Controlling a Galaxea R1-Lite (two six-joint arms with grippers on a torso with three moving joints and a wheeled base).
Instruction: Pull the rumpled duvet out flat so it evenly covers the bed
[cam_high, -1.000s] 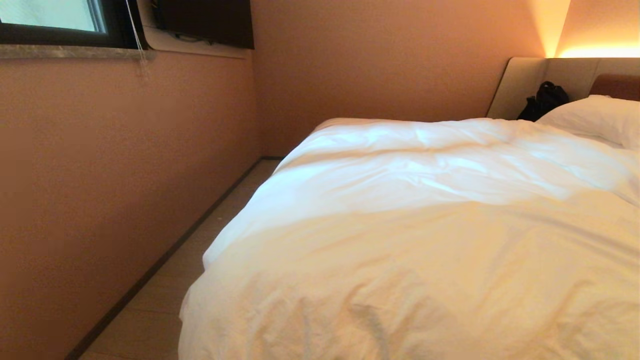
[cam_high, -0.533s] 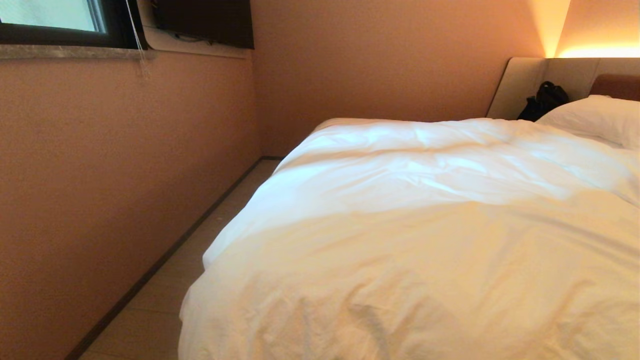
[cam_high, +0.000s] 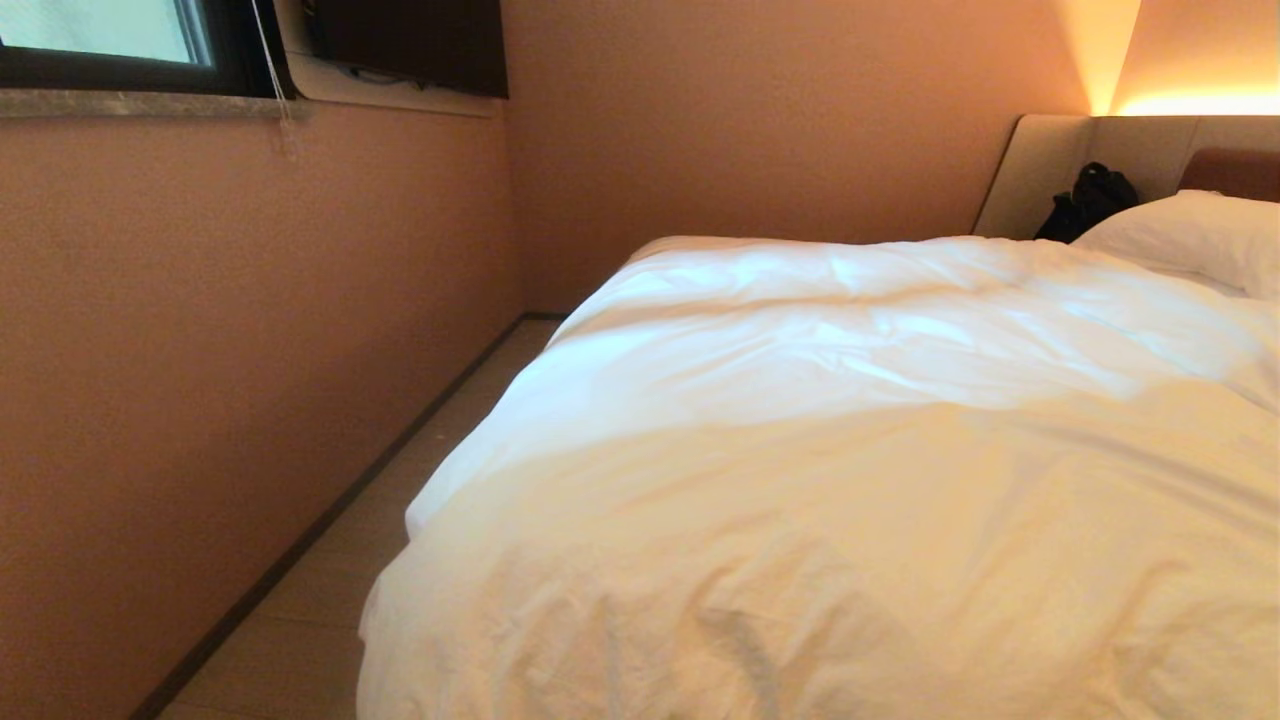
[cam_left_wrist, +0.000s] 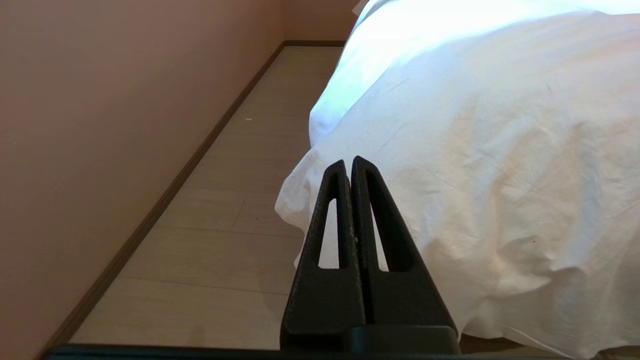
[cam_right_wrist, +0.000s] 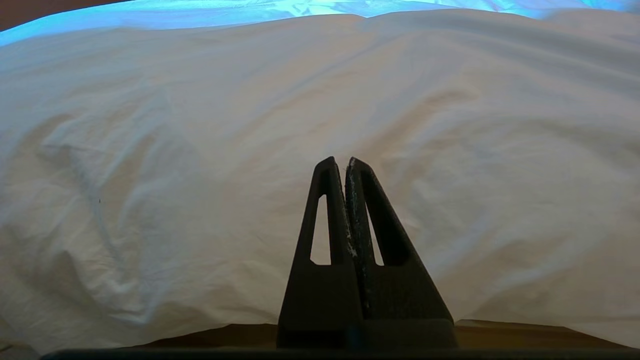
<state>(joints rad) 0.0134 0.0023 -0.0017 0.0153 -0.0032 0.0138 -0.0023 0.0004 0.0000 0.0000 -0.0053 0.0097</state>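
At the far left a plain wall (cam_high: 250, 350) runs under a window (cam_high: 100, 30), with a strip of floor (cam_high: 400, 480) between it and the bed (cam_high: 1060, 165). The duvet (cam_high: 850, 470) lies over the bed, covering it from the near foot end up toward the pillow (cam_high: 1190, 235) at the far right, its near left corner hanging off over the floor and its surface creased and humped. A dark bag (cam_high: 1090, 200) leans against the headboard.

Neither arm shows from the head. In the left wrist view the left tool (cam_left_wrist: 348, 165) hangs at the duvet's drooping near left corner, fingers pressed together and holding nothing. Further right, the right tool (cam_right_wrist: 341, 165) faces the near edge of the duvet, likewise closed and empty.

The task looks to be at its start, or between pulls: no cloth is gripped. The next move would call for opening a tool, pinching the near hem or corner, and drawing it outward to level the folds.
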